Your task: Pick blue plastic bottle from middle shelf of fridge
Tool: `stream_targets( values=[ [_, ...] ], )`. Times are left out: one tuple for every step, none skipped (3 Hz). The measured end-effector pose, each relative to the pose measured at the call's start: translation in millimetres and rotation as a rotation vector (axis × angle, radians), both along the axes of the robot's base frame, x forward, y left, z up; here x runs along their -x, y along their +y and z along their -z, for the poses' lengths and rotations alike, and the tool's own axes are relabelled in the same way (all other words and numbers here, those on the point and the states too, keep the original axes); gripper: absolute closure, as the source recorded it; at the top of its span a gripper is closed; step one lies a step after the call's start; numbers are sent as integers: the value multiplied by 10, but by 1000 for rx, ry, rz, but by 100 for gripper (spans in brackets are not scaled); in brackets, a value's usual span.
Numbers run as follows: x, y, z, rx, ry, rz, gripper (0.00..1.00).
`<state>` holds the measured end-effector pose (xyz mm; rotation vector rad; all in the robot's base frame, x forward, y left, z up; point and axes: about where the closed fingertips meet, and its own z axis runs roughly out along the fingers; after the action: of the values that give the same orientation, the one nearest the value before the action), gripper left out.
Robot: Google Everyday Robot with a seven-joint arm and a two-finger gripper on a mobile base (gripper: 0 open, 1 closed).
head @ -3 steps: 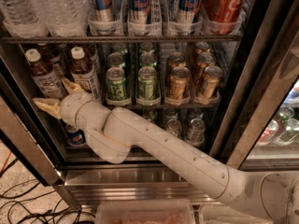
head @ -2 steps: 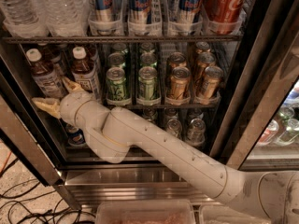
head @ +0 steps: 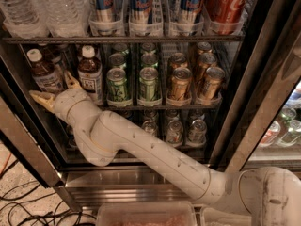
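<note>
- the gripper (head: 51, 85) is inside the fridge (head: 263, 79), at the left end of the shelf (head: 188, 107), level with the front row of drinks.
- its jaws stand apart: one points out low and to the left, the other up and to the right, with an open gap between them and nothing clamped.
- the bottle (head: 45, 73) stands upright on the shelf just above and beyond that gap, its lower body between the two jaws and its white cap well above them.
- its long axis is vertical, so it crosses the line from jaw to jaw; whether either jaw touches it cannot be told.
- a second bottle (head: 91, 76) stands just right of the upper jaw, very near it, and the green cans (head: 117, 84) are further right, clear of the jaws.
- the coming move looks to turn on pushing a little deeper so the bottle's body sits fully in the gap before the jaws close; the second bottle is the likely thing to be nudged.
- compared with a second ago, the gripper sits slightly higher and further left, closer around the bottle; the jaws are about as wide, and the second bottle has shifted a little to the right, while the cans have not shifted.
</note>
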<state>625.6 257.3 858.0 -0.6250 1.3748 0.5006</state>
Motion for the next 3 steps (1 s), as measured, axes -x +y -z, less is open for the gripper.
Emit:
stream_targets(
  values=[
    [-25, 36, -15, -2, -25, 34, 24],
    [-12, 104, -7, 16, -41, 17, 43],
    [-12, 104, -7, 16, -41, 17, 66]
  ],
)
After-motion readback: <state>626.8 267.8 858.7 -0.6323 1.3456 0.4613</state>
